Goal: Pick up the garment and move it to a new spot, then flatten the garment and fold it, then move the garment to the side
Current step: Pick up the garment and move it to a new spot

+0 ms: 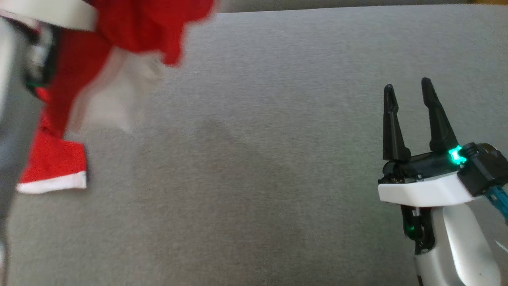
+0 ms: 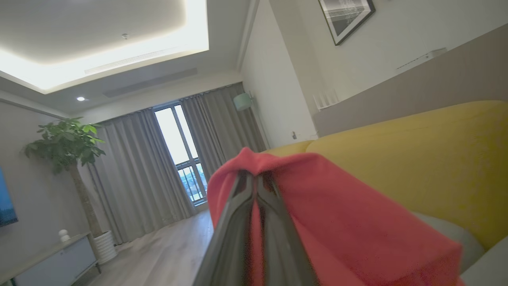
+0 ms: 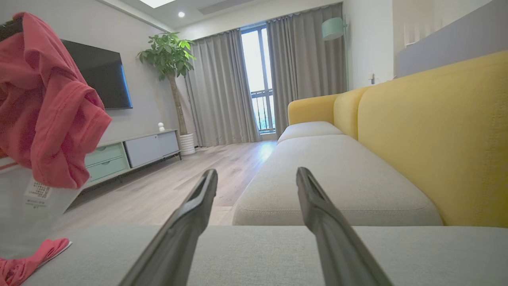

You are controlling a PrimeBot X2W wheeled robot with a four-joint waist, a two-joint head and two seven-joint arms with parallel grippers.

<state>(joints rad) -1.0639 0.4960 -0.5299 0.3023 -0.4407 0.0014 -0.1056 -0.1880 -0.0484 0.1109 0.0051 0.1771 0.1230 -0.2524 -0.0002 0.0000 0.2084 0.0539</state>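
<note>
The left arm is reaching up high at the sofa seat's [image 1: 258, 159] left edge, its pale forearm [image 1: 47, 12] crossing the top left corner of the head view. In the left wrist view, the left gripper [image 2: 256, 176] is pinching its two dark fingers together on a fold of the garment [image 2: 337, 222], which is draping over the fingertips and falling away to the right. The right arm is resting low near the seat's right edge, the right gripper [image 1: 407, 85] pointing toward the curtained window with its fingers spread wide and nothing between them. The garment [image 1: 151, 24] is hanging from the left gripper, well apart from the right one, bunched and wrinkled. It is red with a white-trimmed hem [image 1: 55, 167] that is touching the grey cushion. A pale, blurred patch is showing below the bunch, possibly the shirt's white part carrying a label.
</note>
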